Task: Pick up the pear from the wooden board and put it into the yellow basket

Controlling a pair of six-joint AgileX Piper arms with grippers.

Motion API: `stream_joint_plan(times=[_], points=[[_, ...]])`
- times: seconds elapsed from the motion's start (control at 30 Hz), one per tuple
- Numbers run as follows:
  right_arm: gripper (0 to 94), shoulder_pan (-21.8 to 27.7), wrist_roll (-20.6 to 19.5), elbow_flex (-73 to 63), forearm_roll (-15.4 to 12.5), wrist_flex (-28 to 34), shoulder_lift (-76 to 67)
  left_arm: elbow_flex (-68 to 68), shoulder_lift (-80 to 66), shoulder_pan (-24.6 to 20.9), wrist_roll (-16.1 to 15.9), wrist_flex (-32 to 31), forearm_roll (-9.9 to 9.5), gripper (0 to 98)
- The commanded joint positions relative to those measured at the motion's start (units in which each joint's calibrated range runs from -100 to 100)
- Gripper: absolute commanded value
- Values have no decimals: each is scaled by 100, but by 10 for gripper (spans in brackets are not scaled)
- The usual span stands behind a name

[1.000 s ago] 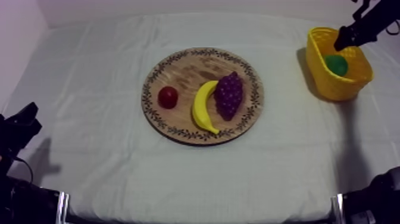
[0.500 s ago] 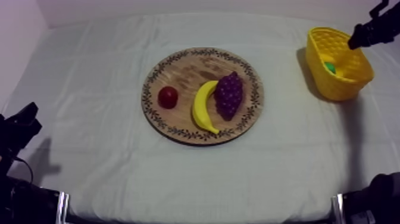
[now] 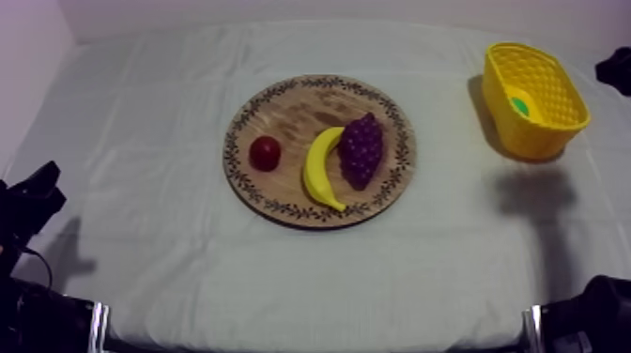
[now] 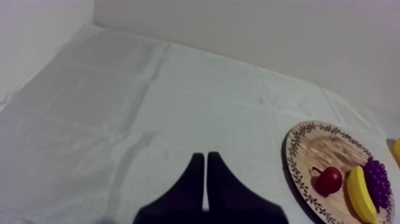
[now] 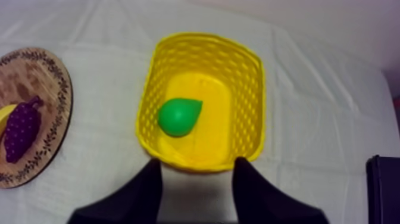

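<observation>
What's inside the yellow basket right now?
The pear lies on the floor of the yellow basket, alone. In the top view the basket wall covers most of it.

No text, label, brand, number or sign can be read anywhere. The wooden board (image 3: 291, 111) bears only a leafy ornament round its rim, not lettering, and the yellow basket (image 3: 528, 141) shows plain lattice walls, unmarked.

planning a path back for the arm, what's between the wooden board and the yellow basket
Only bare cloth: in the top view, the stretch from the wooden board to the yellow basket holds nothing else.
</observation>
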Motion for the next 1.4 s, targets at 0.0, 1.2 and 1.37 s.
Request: stream_joint_plan(times=[0.0, 1.2, 1.37], points=[[193, -54, -15, 686, 25, -257, -1040, 5, 0, -1, 1, -1, 2, 1], [7, -745, -1053, 5142, 1171, -2051, -5235, 5, 0, -1, 2, -1, 2, 1], [6, -745, -620, 5160, 1190, -2105, -5239, 5, 0, -1, 2, -1, 2, 1]])
